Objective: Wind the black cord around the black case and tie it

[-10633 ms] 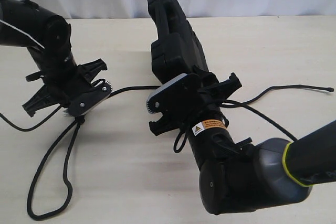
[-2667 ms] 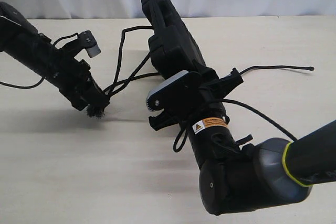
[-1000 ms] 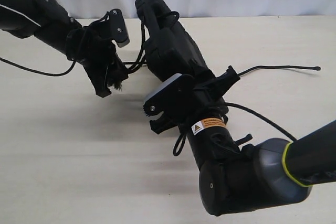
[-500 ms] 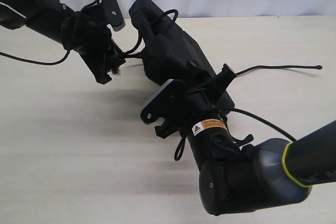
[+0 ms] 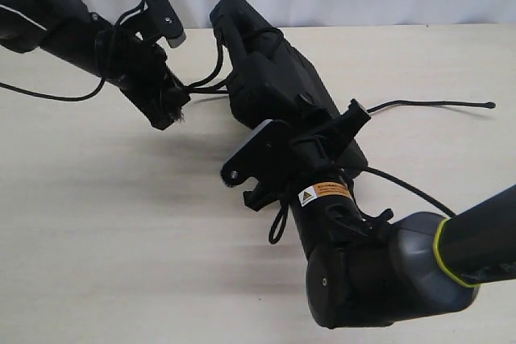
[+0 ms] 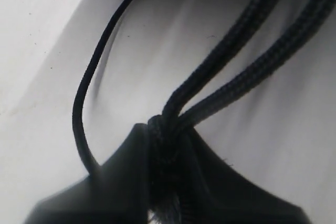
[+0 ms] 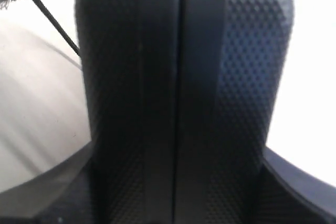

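Note:
The black case (image 5: 270,78) is held tilted above the table, its handle end at the back. My right gripper (image 5: 302,130) is shut on its near end; in the right wrist view the textured case (image 7: 178,93) fills the space between the fingers (image 7: 299,192). The black cord (image 5: 205,86) runs in two strands from my left gripper (image 5: 168,109) to the case and loops over the handle. The left gripper (image 6: 165,156) is shut on the braided cord (image 6: 236,51) at its frayed tuft. The cord's other end trails right to a small knob (image 5: 492,105).
The pale wooden table (image 5: 121,239) spreads in front of the arms, with a white wall behind. A thin black cable (image 5: 48,96) hangs from the left arm, and another thin cable (image 5: 403,187) passes by the bulky right arm (image 5: 379,271).
The left gripper has lifted the cord's frayed end off the table and carried it up beside the handle. In the last half second the case's handle end swung slightly right.

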Motion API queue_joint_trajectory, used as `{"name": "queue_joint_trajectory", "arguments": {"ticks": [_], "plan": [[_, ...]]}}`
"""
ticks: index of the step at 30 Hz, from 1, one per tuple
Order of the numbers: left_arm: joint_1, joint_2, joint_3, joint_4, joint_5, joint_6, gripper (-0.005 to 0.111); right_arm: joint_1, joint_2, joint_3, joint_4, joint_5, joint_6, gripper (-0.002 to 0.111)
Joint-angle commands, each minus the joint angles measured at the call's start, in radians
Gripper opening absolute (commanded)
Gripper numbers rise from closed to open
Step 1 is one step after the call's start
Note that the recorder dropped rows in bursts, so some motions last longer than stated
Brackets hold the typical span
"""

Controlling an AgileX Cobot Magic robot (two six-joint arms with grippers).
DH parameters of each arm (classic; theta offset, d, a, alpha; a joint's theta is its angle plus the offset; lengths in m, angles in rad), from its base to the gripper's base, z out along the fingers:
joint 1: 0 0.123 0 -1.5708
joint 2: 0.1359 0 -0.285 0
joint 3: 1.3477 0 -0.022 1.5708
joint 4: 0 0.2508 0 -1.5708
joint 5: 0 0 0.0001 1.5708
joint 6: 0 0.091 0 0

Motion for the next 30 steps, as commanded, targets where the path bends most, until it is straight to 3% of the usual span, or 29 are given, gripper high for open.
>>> {"name": "queue_joint_trajectory", "arguments": {"ticks": [1, 9, 15, 18, 19, 23, 30], "plan": [[-0.002, 0.008, -0.008, -0.124, -0.026, -0.011, 0.000, -0.006, -0.012, -0.006, -0.010, 0.027, 0.000, 0.005], [-0.007, 0.008, -0.008, -0.264, 0.030, 0.026, 0.000, -0.006, -0.012, -0.006, -0.054, 0.100, 0.072, 0.005], [-0.066, 0.008, -0.008, -0.268, -0.003, 0.053, 0.000, -0.006, -0.012, -0.006, -0.059, 0.135, 0.090, 0.007], [-0.078, 0.008, -0.008, -0.272, -0.036, 0.053, 0.000, -0.006, -0.012, -0.006, -0.059, 0.145, 0.090, 0.025], [-0.078, 0.008, -0.008, -0.280, -0.038, 0.053, 0.000, -0.006, -0.012, -0.006, -0.054, 0.147, 0.090, 0.038], [-0.078, 0.008, -0.008, -0.305, -0.072, 0.053, 0.000, -0.006, -0.012, -0.006, -0.017, 0.165, 0.173, 0.069], [-0.078, 0.008, -0.008, -0.335, -0.077, 0.053, 0.000, 0.000, -0.012, -0.006, -0.007, 0.196, 0.218, 0.082]]}}
